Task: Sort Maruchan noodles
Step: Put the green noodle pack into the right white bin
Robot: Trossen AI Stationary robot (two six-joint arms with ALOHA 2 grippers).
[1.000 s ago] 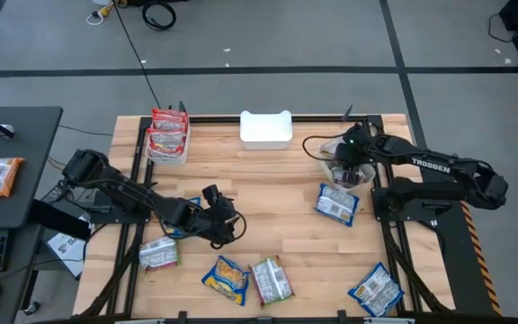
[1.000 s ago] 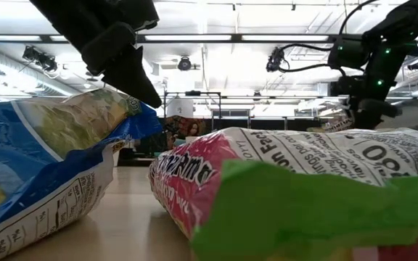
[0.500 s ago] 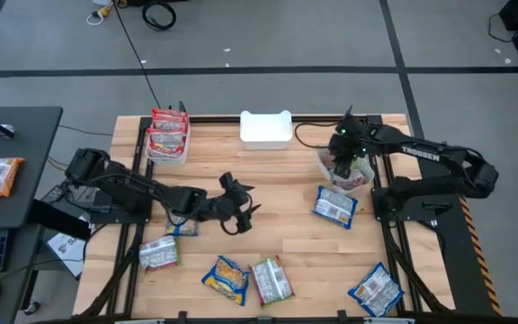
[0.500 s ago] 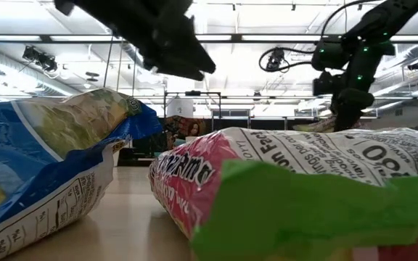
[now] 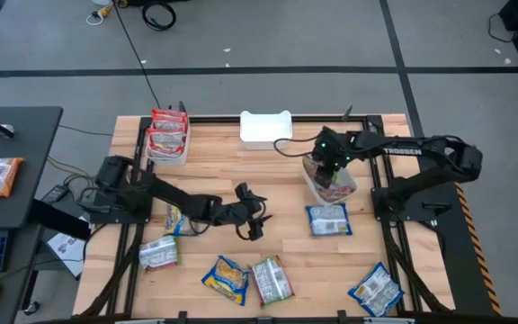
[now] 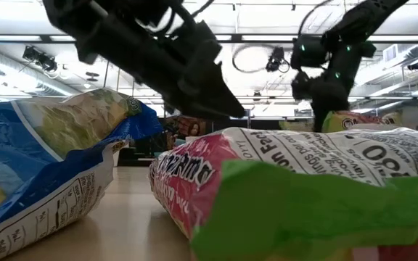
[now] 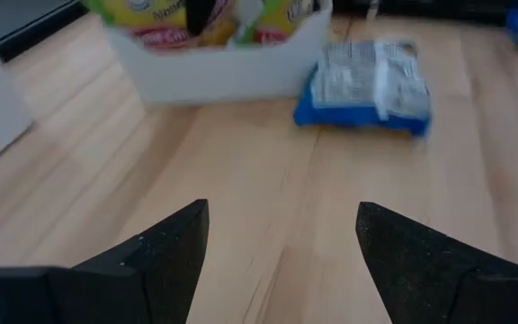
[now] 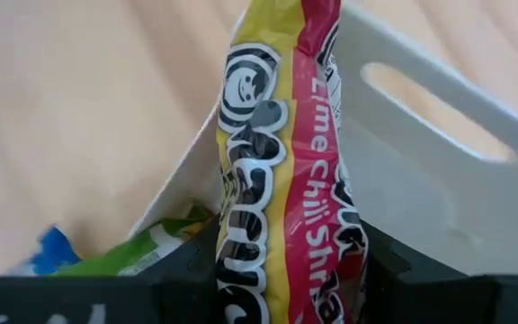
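Right gripper (image 8: 277, 270) pinches a noodle packet (image 8: 281, 153) on end, directly above the white bin (image 8: 421, 171). Left gripper (image 5: 252, 219) hangs spread and empty; the blue packet (image 7: 367, 76) lies straight ahead.

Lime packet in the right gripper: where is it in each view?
High: lime packet over white bin, right-centre.
Low: upper right, under right gripper.
Left wrist: top edge, in that bin.
Right wrist: centre.
Shared landmark: the bin.

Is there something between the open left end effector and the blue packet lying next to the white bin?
Nothing visible does. The left end effector faces bare wood table up to the blue packet, which lies flat beside the white bin.
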